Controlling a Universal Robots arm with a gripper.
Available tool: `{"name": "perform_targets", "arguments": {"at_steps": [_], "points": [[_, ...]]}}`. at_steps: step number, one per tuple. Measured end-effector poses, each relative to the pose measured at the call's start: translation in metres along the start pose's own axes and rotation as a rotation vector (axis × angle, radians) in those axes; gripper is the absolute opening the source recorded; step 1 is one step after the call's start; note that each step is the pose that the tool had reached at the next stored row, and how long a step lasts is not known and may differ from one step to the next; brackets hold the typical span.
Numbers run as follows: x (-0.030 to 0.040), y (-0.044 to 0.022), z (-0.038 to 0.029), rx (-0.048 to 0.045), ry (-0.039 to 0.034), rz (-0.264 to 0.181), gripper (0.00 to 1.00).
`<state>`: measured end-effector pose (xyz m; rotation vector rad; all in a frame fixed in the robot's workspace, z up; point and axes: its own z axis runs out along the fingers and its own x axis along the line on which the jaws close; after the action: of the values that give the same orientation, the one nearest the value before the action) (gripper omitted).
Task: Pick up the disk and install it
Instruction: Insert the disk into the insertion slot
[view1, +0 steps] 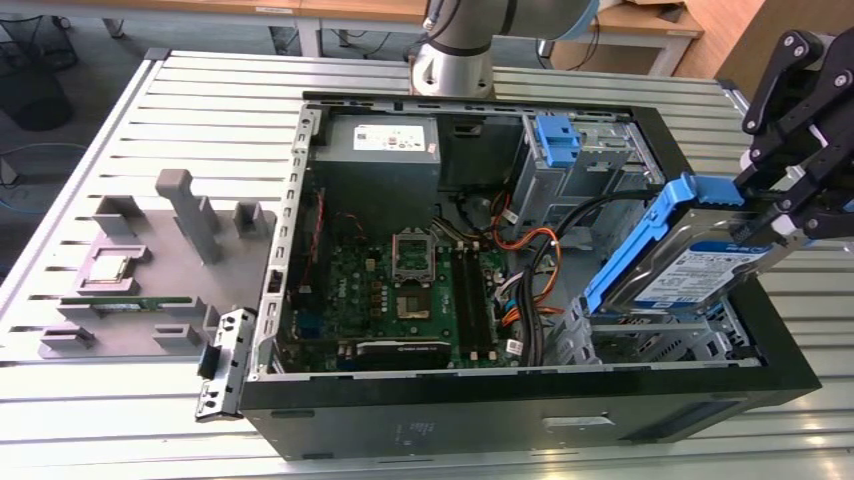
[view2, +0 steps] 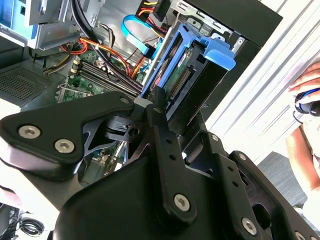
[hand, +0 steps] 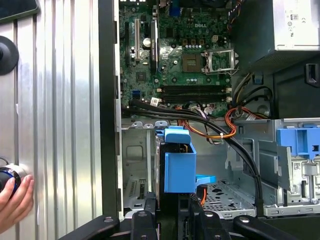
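Two checks for seating well: level out the tilt; square blue rails (view1: 634, 245) to walls of drive bay (view1: 661, 335), clear of cables (view1: 541, 255). Across exterior view, left to right: parts tray (view1: 160, 265), well apart; open computer case (view1: 534, 405); disk (view1: 694, 265), tilted just above bay, clamped at its upper end in gripper (view1: 787, 222).

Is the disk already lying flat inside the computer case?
No, in the exterior view the gripper holds the disk steeply tilted over the case.

Slatted metal table (view1: 200, 100), computer case (view1: 441, 425), grey fixture (view1: 200, 282)
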<state>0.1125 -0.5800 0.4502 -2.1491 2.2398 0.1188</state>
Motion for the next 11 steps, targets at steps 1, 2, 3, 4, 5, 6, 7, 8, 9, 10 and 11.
{"name": "perform_targets", "arguments": {"at_steps": [1, 2, 3, 4, 5, 6, 7, 8, 9, 10, 11], "points": [[0.0001, 0.0000, 0.0000, -0.0002, 0.0002, -0.002, 0.35], [0.0002, 0.0000, 0.0000, -0.0004, 0.0004, -0.005, 0.35], [0.0003, 0.0000, 0.0001, -0.0006, 0.0004, -0.007, 0.35], [0.0005, 0.0000, 0.0002, -0.0008, 0.0004, -0.010, 0.35], [0.0006, 0.0000, 0.0002, -0.0010, 0.0006, -0.012, 0.35], [0.0007, 0.0000, 0.0002, -0.0011, 0.0006, -0.014, 0.35], [0.0007, 0.0000, 0.0003, -0.0012, 0.0008, -0.015, 0.35], [0.0007, 0.0000, 0.0005, -0.0012, 0.0007, -0.016, 0.35], [0.0008, -0.0001, 0.0008, -0.0012, 0.0006, -0.017, 0.35], [0.0008, -0.0001, 0.0011, -0.0010, 0.0003, -0.018, 0.35], [0.0009, -0.0001, 0.0013, -0.0010, 0.0004, -0.019, 0.35]]}}
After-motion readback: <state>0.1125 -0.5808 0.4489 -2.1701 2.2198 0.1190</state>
